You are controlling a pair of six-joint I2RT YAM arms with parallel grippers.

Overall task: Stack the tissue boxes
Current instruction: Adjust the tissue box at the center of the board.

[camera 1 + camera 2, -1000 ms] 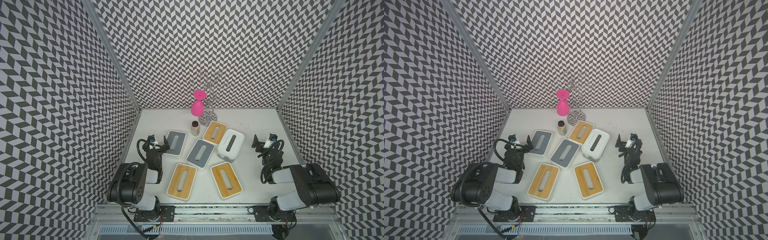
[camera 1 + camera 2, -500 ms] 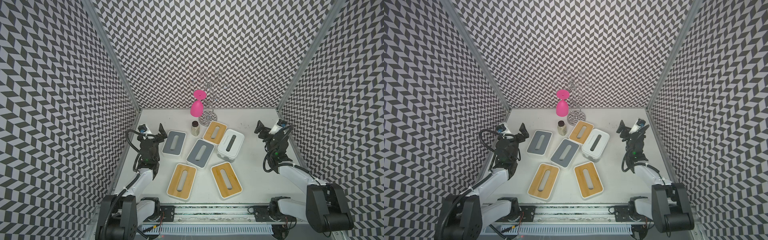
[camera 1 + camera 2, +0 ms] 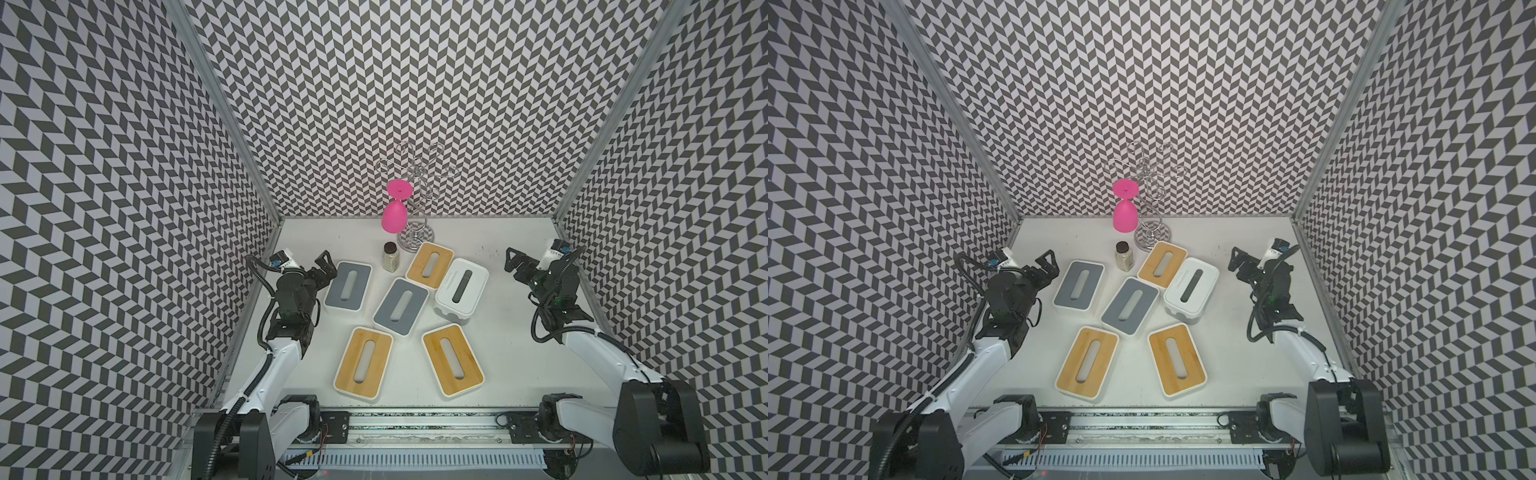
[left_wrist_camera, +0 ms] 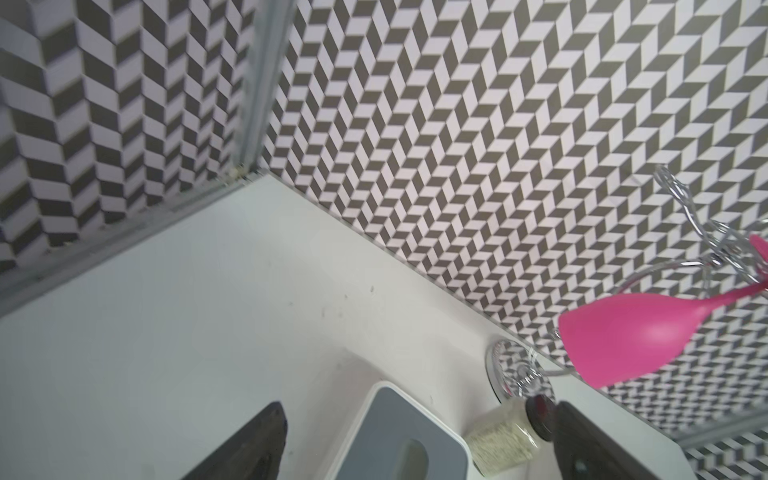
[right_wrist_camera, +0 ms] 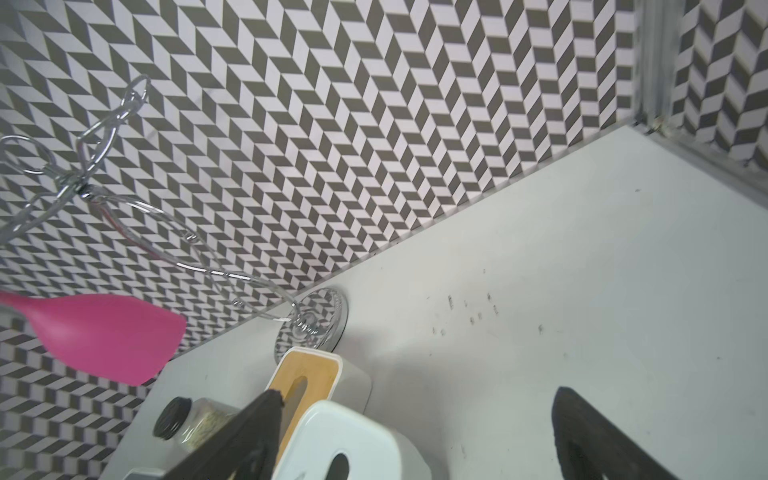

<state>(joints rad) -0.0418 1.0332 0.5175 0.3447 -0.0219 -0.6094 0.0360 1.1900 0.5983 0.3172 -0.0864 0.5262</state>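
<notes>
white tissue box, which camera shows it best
Both top views: the white tissue box lies whole and unobstructed, lid and slot plain. The right wrist view catches only one end of it, cut off by the frame edge. The left wrist view does not show it.

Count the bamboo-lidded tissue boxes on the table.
3. Far bamboo-lidded box sits by the wire rack; near-left bamboo-lidded box and near-right bamboo-lidded box lie along the front edge. None appears hidden.
</notes>
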